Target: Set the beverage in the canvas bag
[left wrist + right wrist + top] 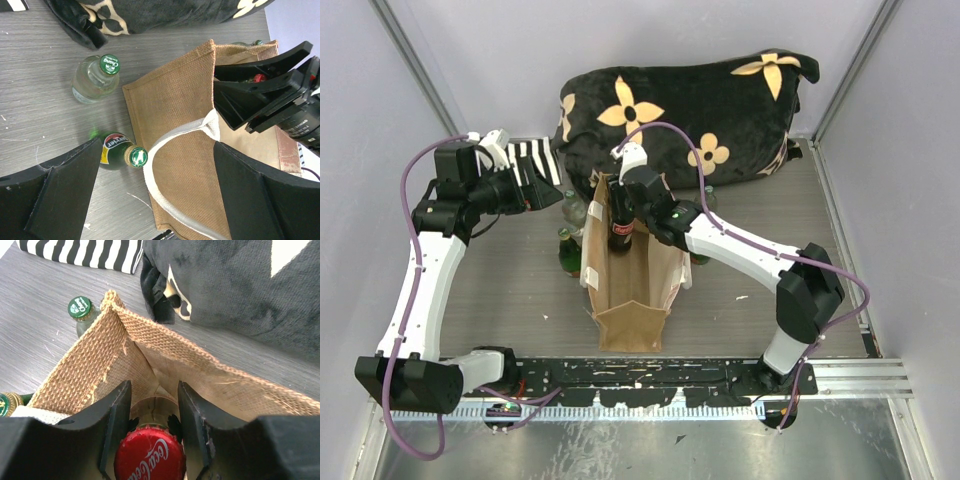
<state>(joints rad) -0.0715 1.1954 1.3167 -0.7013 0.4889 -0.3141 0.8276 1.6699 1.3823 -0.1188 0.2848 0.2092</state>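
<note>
Red-capped cola bottle [150, 460] gripped at the neck by right gripper [152, 390], held inside open mouth of canvas bag [90, 370], left gripper [157, 147] spread wide, nothing held, left of bag

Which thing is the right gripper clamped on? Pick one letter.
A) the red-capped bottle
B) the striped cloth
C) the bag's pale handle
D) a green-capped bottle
A: in the right wrist view the right gripper closes on both sides of the neck of the red-capped bottle, at the mouth of the bag.
</note>
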